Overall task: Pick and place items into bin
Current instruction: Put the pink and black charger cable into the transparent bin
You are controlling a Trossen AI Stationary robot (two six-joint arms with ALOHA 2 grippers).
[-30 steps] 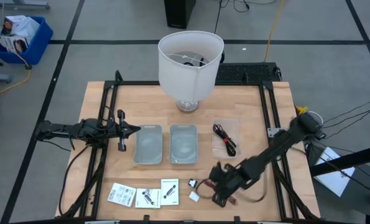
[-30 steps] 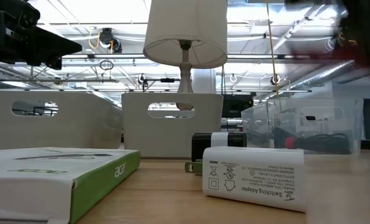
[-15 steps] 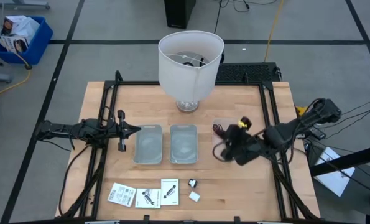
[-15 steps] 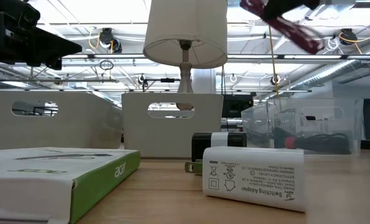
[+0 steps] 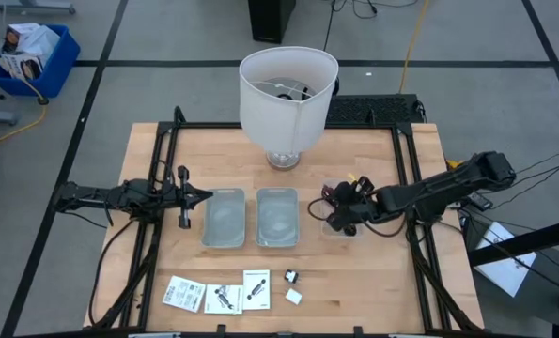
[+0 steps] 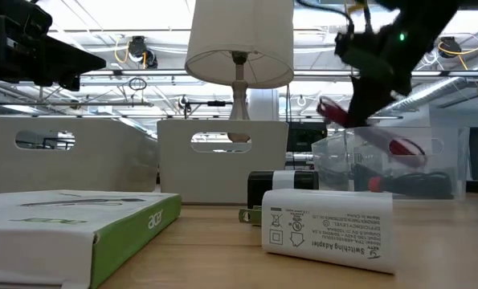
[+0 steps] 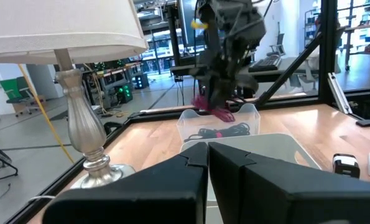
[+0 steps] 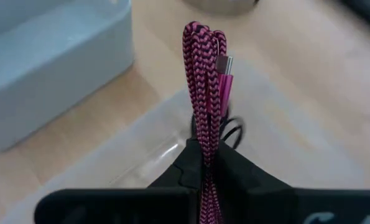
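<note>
My right gripper (image 5: 338, 214) hovers over the clear bin (image 5: 355, 187) at the table's right and is shut on a bundled magenta-and-black braided cable (image 8: 203, 81). In the low view the cable (image 6: 332, 111) hangs at the height of the clear bin's (image 6: 431, 160) rim. A black cable (image 8: 232, 129) lies inside that bin. White packets (image 5: 183, 293) and tiny black (image 5: 290, 277) and white (image 5: 294, 297) parts lie flat near the table's near edge. My left gripper (image 5: 200, 195) waits shut at the table's left, beside the grey bins. My right gripper pinches the folded cable bundle (image 8: 204, 140) between its two fingers, several strands together. The fingers slant down from above and from the table's right. The bundle is lifted clear and sticks out past the fingertips, its loops and plug end (image 8: 225, 65) over the clear bin.
Two grey bins (image 5: 225, 218) (image 5: 277, 216) stand side by side at the table's middle, left of the clear bin. A big white lampshade on a metal stand (image 5: 288, 94) stands at the far edge. Bare wood lies between the bins and the packets.
My right gripper has risen from the table's near right with the magenta cable, swung toward the far edge to the clear bin, and then come down over it. The cable has been lifted clear of the table and carried along.
</note>
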